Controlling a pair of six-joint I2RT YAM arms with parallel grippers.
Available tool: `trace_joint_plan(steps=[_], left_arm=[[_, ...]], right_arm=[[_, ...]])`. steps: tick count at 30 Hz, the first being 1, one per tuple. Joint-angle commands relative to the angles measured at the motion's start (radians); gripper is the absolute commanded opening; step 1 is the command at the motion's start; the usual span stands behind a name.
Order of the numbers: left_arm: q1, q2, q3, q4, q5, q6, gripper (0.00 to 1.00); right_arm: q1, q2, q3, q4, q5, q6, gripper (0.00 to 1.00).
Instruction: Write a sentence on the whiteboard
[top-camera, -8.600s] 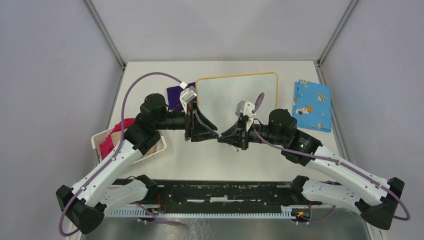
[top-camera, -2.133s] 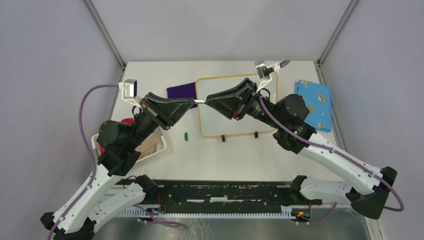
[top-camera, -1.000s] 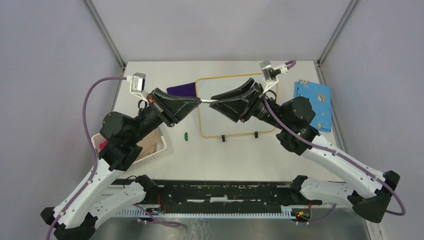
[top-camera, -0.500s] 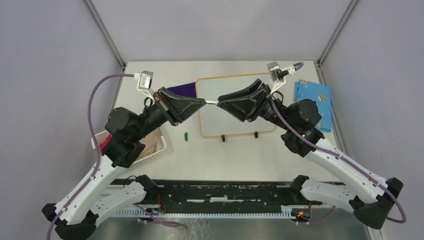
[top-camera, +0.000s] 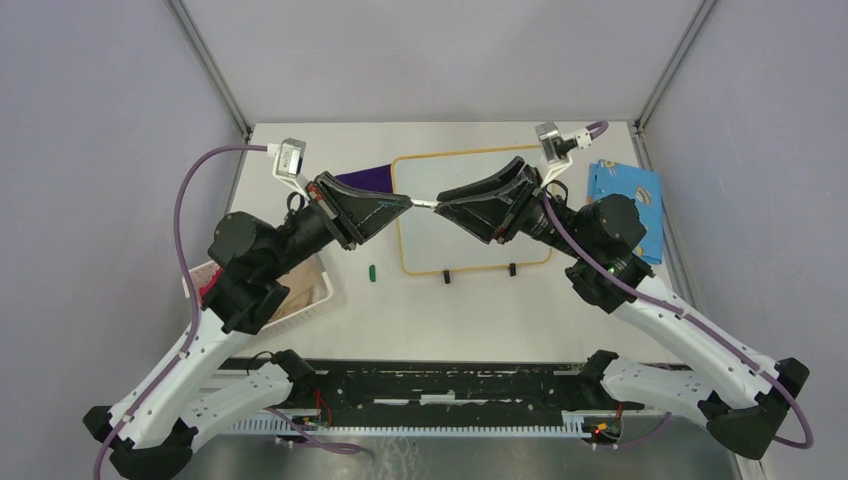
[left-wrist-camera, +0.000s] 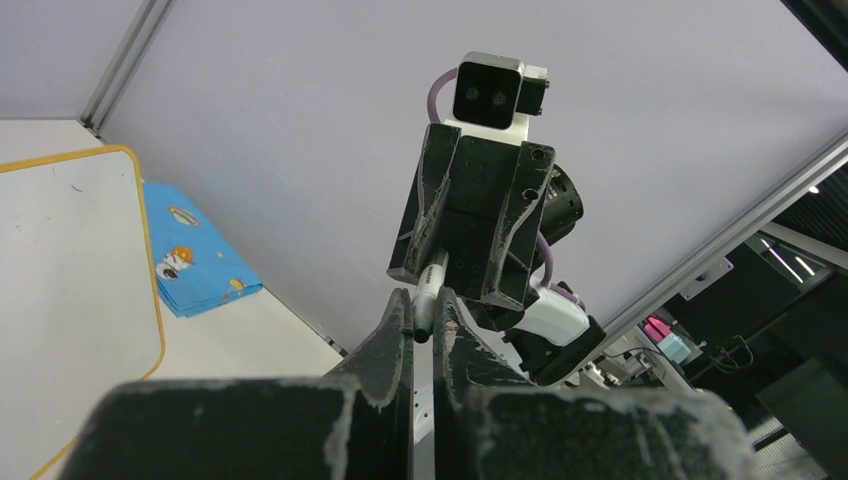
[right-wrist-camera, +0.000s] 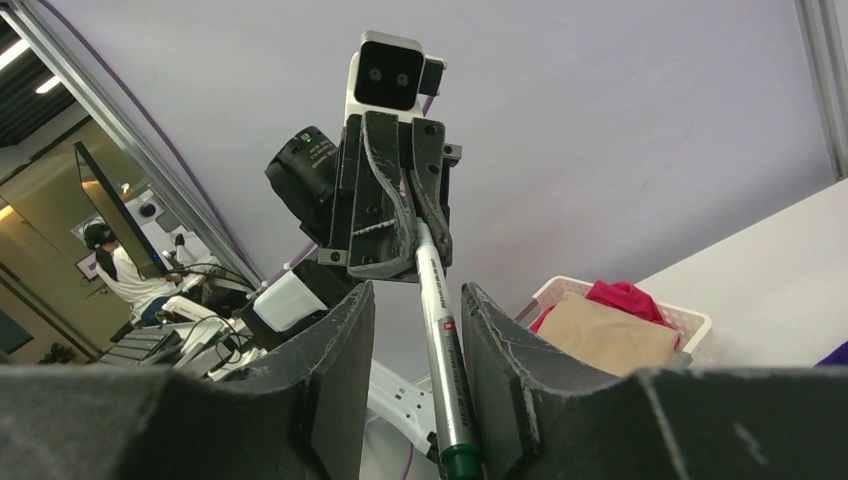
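Note:
The whiteboard (top-camera: 470, 240) lies flat at the table's middle, with an orange frame and a white face; no sentence is in view on it. Above its left part my two grippers meet tip to tip, with a silver marker (top-camera: 424, 205) spanning between them. My left gripper (top-camera: 408, 203) is shut on one end of the marker (left-wrist-camera: 430, 290). My right gripper (top-camera: 441, 207) has its jaws apart around the marker (right-wrist-camera: 440, 350), which lies against one finger, its green end toward the palm.
A small green cap (top-camera: 371, 271) lies on the table left of the board. A purple cloth (top-camera: 360, 180) sits behind the left gripper, and a blue patterned cloth (top-camera: 625, 205) at the right. A white basket (top-camera: 312, 292) with red and tan cloths stands at the left.
Over the last second both grippers shifted a little to the right and back with the marker between them; in the last half second they have held still.

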Motion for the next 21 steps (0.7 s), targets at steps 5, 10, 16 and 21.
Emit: trace_joint_plan(steps=[5, 10, 16, 21], left_arm=[[0.007, 0.012, 0.006, 0.020, -0.008, -0.004, 0.02], [0.007, 0.007, -0.020, 0.063, -0.020, -0.031, 0.02], [0.007, 0.002, -0.048, 0.098, -0.027, -0.056, 0.02], [0.007, -0.006, -0.071, 0.143, -0.037, -0.079, 0.02]], right_arm=[[0.001, -0.005, 0.044, 0.065, -0.033, -0.003, 0.40], [0.000, -0.007, 0.028, 0.103, -0.028, 0.014, 0.41], [0.001, 0.000, 0.019, 0.141, -0.023, 0.038, 0.38], [0.000, 0.004, 0.014, 0.160, -0.028, 0.054, 0.39]])
